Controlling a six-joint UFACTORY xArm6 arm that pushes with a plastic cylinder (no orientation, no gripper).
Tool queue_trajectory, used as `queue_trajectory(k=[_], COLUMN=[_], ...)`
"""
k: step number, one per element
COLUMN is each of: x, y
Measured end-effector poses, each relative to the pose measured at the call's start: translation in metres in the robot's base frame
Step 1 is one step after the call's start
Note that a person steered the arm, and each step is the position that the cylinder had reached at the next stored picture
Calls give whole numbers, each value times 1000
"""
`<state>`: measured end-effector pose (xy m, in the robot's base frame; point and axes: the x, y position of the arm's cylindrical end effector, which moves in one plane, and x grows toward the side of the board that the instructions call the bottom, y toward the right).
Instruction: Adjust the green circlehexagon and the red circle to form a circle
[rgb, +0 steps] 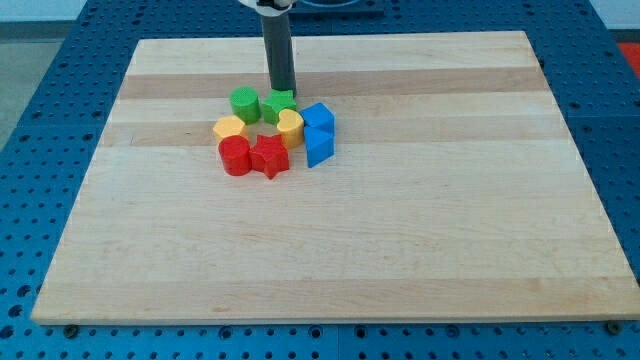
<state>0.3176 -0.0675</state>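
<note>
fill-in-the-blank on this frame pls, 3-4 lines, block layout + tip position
1. My tip sits just above the ____ star-like block, at the cluster's top.
2. The red cylinder lies on the view's ____ of the red star.
3. The two ____ blocks close the cluster's right side.
4. The yellow heart sits directly below the green ____.

Missing words: green; left; blue; star

1. No text, label, brand, number or sign can be read anywhere in the camera view.
2. The wooden board (340, 240) carries no markings.
3. The coloured blocks and the dark rod are likewise unmarked.
</note>
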Motion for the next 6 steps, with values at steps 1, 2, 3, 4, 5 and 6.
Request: queue_trajectory(k=[1,2,3,4,5,6], x=[-1,-19,-19,-7,10,12], y=[-23,-64,-88,-97,-92,-78])
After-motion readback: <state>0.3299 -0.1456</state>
